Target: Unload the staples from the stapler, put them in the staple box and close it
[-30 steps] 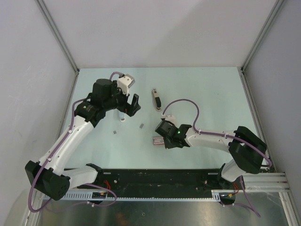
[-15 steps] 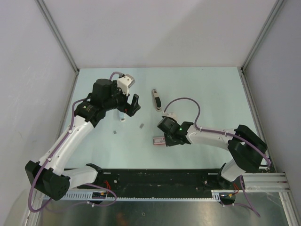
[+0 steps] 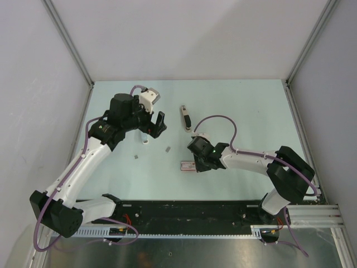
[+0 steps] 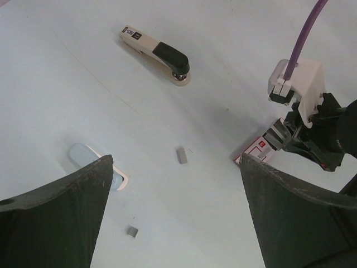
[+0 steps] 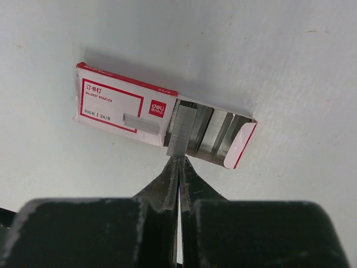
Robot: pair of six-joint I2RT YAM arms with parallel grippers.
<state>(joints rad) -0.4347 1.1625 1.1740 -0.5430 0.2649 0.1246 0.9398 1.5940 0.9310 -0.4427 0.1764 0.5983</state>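
Note:
The stapler lies closed at the table's middle back; it also shows in the left wrist view. Two short staple strips lie loose, one nearer the stapler and one further left. My left gripper is open and empty, hovering above them. My right gripper is shut on the end of a staple strip held over the open staple box. Another strip lies on the box lid.
A small white and pale-blue object lies under my left gripper, partly hidden by the left finger. More staple strips fill the box's open end. Grey walls close in the table at left, back and right.
My right gripper has shifted slightly right and back over the staple box, its wrist turning a little. The left arm, stapler and loose strips have not moved.

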